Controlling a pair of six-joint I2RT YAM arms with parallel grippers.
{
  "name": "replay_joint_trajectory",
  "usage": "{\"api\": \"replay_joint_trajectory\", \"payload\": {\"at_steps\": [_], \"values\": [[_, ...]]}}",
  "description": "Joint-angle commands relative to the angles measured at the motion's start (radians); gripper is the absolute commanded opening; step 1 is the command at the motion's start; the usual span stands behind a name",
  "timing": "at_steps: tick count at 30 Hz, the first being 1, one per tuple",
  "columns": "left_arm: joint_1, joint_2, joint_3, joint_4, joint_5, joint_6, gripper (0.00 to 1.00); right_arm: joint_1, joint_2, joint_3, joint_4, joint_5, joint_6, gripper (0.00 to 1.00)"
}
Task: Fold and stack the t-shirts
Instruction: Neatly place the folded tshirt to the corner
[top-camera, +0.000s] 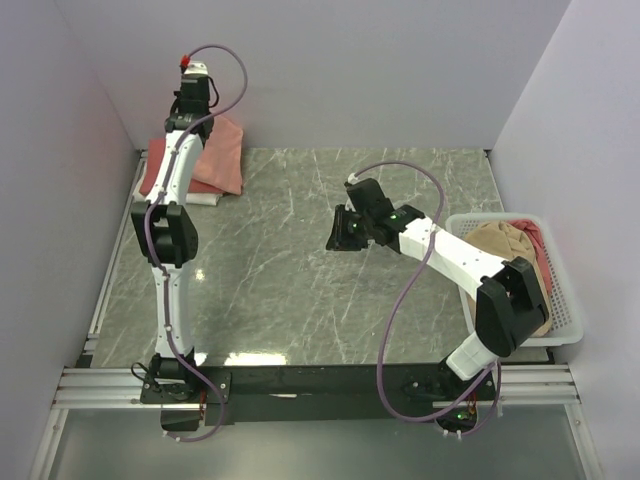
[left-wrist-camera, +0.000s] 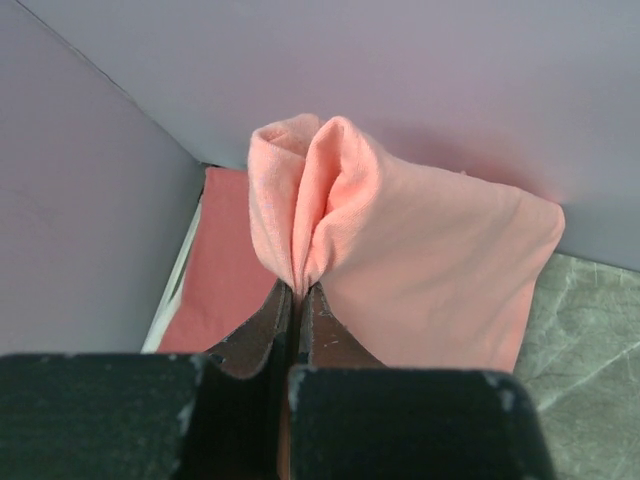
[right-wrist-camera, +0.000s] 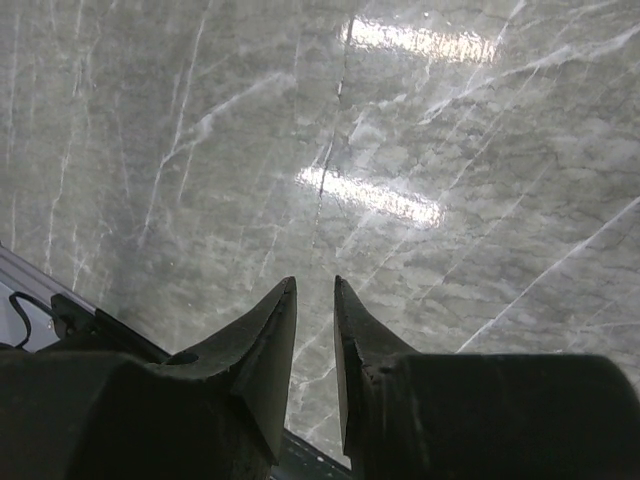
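Top cam: high, from the near side, covers whole table (top-camera: 300, 260). Left wrist: close past left hand (left-wrist-camera: 298, 295) into back-left corner, pink t-shirt (top-camera: 225, 155) shared with top. Right wrist: near, down at mid-table.

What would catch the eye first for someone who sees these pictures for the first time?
The left gripper, at the far left corner, is shut on a bunched fold of a pink shirt, holding it over a folded pile. The right gripper hangs empty over the middle of the marble table, its jaws slightly apart. At the right edge, a white basket holds a tan shirt.
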Motion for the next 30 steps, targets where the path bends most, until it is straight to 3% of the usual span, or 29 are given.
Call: {"api": "replay_joint_trajectory", "payload": {"at_steps": [1,17,27,29,30], "values": [[0.035,-0.110,0.070,0.055,0.056,-0.013,0.00,-0.005,0.017,0.061,-0.012,-0.002,-0.017,0.29],[0.170,-0.055,0.052,0.079,0.173,-0.077,0.00,0.003,0.116,0.167,-0.068,-0.003,-0.007,0.28],[0.227,0.060,0.059,0.113,0.248,-0.114,0.01,0.018,0.199,0.244,-0.105,0.004,0.002,0.28],[0.233,0.075,0.059,0.122,0.243,-0.129,0.17,0.020,0.202,0.245,-0.105,0.006,0.001,0.28],[0.233,0.083,0.061,0.122,0.210,-0.140,0.43,0.020,0.198,0.242,-0.102,0.006,0.001,0.28]]}}
